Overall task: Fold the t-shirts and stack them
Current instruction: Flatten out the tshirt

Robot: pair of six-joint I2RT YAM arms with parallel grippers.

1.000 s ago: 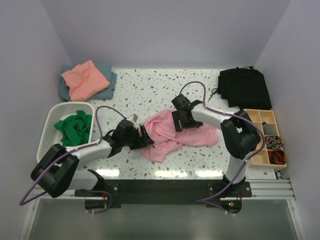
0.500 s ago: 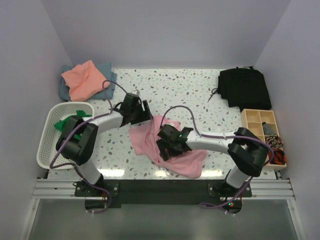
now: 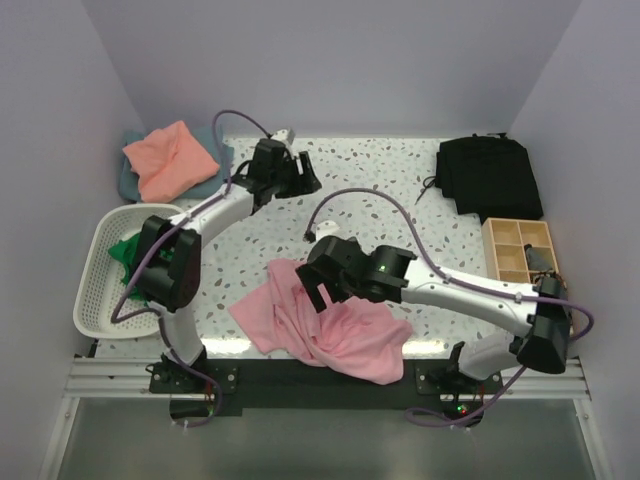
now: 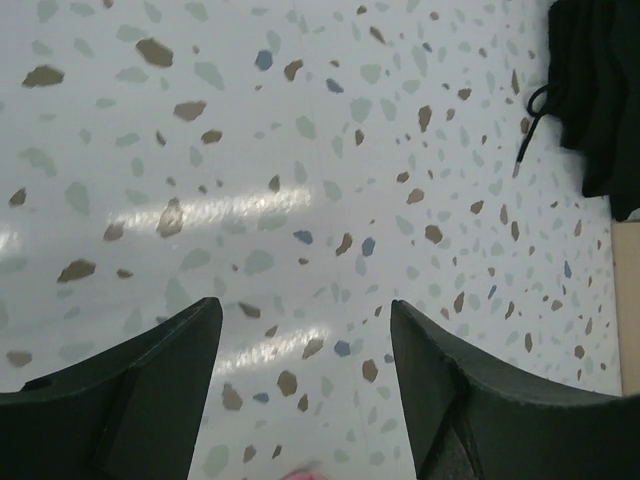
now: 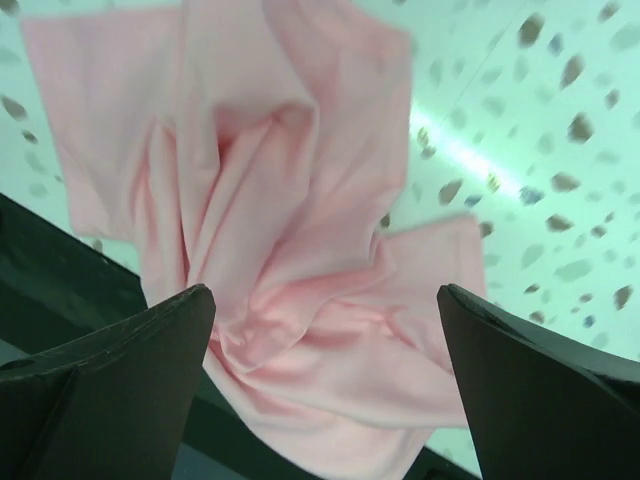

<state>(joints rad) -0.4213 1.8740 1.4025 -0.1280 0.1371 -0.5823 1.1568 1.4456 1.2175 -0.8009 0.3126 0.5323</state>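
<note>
At the far left of the top view a white basket (image 3: 97, 285) holds the green shirt (image 3: 120, 252), partly hidden by the left arm. Above it, in the upper left corner, the salmon shirt (image 3: 168, 160) lies on top of the grey-blue shirt (image 3: 127, 183), both loosely folded.

The left arm stretches up toward the upper middle of the frame, where the left claw (image 3: 304, 174) hangs over the bare speckled table (image 3: 400, 180). In the left wrist view the left claw (image 4: 305, 400) has its fingers (image 4: 150, 390) spread apart with nothing between them and only tabletop below.

The pink shirt (image 3: 330, 335) lies crumpled at the lower centre of the top view, reaching to the table's near edge, bunched into folds with one flap spread toward the left. The right claw (image 3: 318, 292) hangs above its upper edge. The right wrist view shows the right claw (image 5: 325, 380) with its fingers (image 5: 110, 370) wide apart and the pink shirt (image 5: 280, 230) below them, not gripped.

In the upper right corner sits a folded black cloth (image 3: 490, 175), whose edge and cord (image 4: 530, 125) also show at the upper right of the left wrist view. Below it, at the right edge, is a wooden tray (image 3: 520, 252) with compartments holding small items too small to tell.
</note>
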